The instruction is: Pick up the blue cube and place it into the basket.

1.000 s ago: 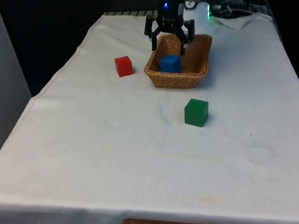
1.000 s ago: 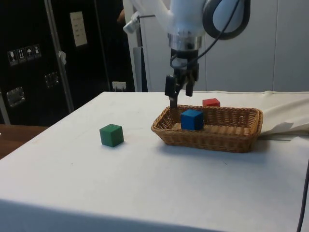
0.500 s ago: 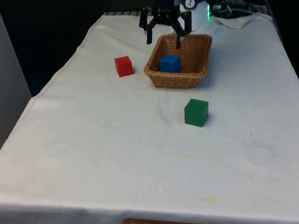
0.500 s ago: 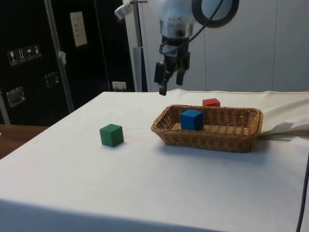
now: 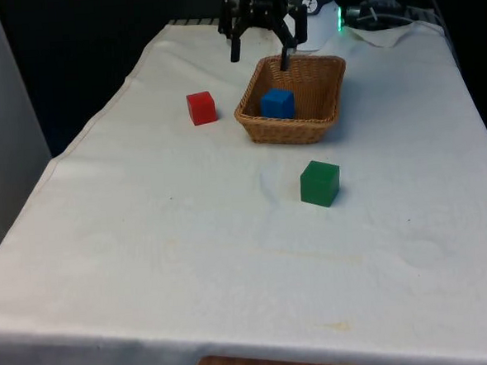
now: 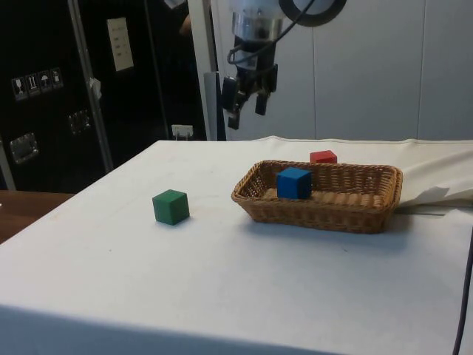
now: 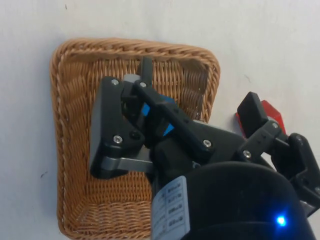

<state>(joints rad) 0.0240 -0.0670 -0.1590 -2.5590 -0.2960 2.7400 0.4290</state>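
- The blue cube (image 5: 277, 103) already lies inside the basket (image 5: 322, 121), near the basket's end that faces the front view's left; in the side view it rests on the wicker floor, apart from the walls.
- The tool (image 5: 258, 47) hangs released, with its two fingers spread and nothing between them — it is above the basket's near left side in the front view, well clear of the cube.
- As a judgement, the placing step is done and the step in hand is the retreat; the next move calls only for the arm to rise free of the basket and stop, without touching the rim.
- Compared with one second ago, the tool has climbed: then its fingers reached down into the basket just beside the cube, and now they stand above the rim, shifted toward the counter's near edge in the front view.
- The cube has not moved since then, and neither has the basket.
- The red cube (image 5: 201, 107) stays on the counter (image 5: 149, 263) beside the basket, toward the front view's left; the green cube (image 5: 320, 183) stays nearer the counter's middle — both untouched.
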